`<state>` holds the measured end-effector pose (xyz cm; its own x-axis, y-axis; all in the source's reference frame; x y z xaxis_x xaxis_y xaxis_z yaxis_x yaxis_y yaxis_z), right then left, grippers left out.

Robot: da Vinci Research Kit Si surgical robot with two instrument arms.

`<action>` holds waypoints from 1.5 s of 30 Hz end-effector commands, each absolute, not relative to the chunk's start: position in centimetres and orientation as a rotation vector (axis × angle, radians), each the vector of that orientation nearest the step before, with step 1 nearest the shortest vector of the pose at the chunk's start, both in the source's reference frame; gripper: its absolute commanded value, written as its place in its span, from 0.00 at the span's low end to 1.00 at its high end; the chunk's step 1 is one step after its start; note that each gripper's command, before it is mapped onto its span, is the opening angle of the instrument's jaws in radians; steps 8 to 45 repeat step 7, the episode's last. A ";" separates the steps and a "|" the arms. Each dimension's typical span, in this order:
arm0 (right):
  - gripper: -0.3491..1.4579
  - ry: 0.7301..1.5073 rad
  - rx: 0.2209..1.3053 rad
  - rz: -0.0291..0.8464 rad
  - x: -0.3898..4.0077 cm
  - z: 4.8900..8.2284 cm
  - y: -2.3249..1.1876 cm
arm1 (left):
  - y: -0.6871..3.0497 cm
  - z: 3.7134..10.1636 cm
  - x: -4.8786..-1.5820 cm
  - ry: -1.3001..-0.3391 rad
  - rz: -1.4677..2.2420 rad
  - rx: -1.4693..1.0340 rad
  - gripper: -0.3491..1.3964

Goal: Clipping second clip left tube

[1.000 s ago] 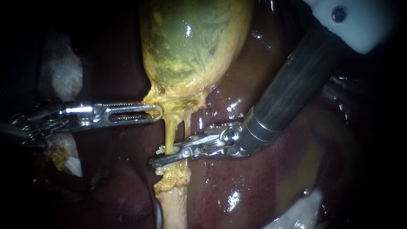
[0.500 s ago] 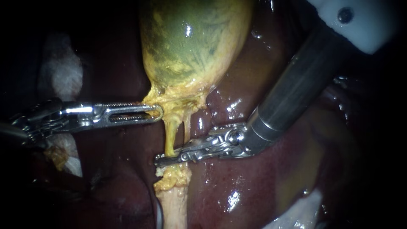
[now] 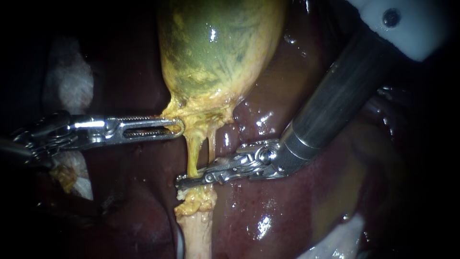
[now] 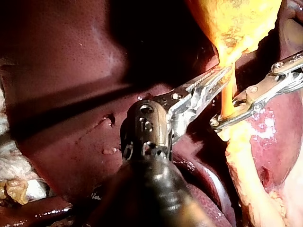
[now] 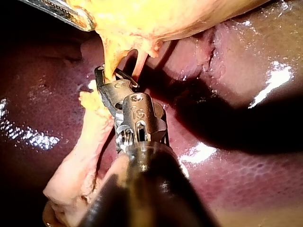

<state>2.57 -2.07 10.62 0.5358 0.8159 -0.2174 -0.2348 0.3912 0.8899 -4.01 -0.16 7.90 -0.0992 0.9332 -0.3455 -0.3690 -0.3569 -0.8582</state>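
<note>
Though thin, a slick yellow tube [image 3: 191,156].

The gallbladder [image 3: 220,48] lies on the liver [image 3: 287,206], its neck pointing down the endoscope view. My left instrument [image 3: 180,127] grips that neck from the left. Below it, my right instrument [image 3: 184,181] lies across the left tube [image 3: 191,156], jaws open around it, with the right tube [image 3: 211,144] just beside.

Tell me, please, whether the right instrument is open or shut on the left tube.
Open around the left tube: the right instrument's jaws stand apart on either side of it, with a gap showing in the right wrist view.
</note>
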 end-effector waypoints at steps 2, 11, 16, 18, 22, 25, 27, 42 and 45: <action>0.00 0.733 0.938 0.749 2.57 10.62 -2.07 | -0.16 7.90 -4.01 -0.734 1.652 -1.143 0.15; 0.00 0.733 0.937 0.749 2.57 10.62 -2.07 | -0.16 7.90 -4.02 -0.734 1.652 -1.143 0.15; 0.00 0.733 0.937 0.749 2.57 10.62 -2.07 | -0.16 7.90 -4.02 -0.734 1.652 -1.143 0.15; 0.00 0.733 0.937 0.749 2.57 10.62 -2.07 | -0.16 7.90 -4.02 -0.734 1.652 -1.143 0.15; 0.00 0.733 0.937 0.749 2.57 10.62 -2.07 | -0.16 7.90 -4.02 -0.734 1.652 -1.143 0.15; 0.00 0.733 0.937 0.749 2.57 10.62 -2.07 | -0.16 7.90 -4.02 -0.734 1.652 -1.143 0.15; 0.00 0.733 0.937 0.749 2.57 10.62 -2.07 | -0.16 7.90 -4.02 -0.734 1.652 -1.143 0.15; 0.00 0.733 0.937 0.749 2.57 10.62 -2.07 | -0.16 7.90 -4.02 -0.734 1.652 -1.143 0.15; 0.00 0.733 0.937 0.749 2.57 10.62 -2.07 | -0.16 7.90 -4.02 -0.734 1.652 -1.143 0.15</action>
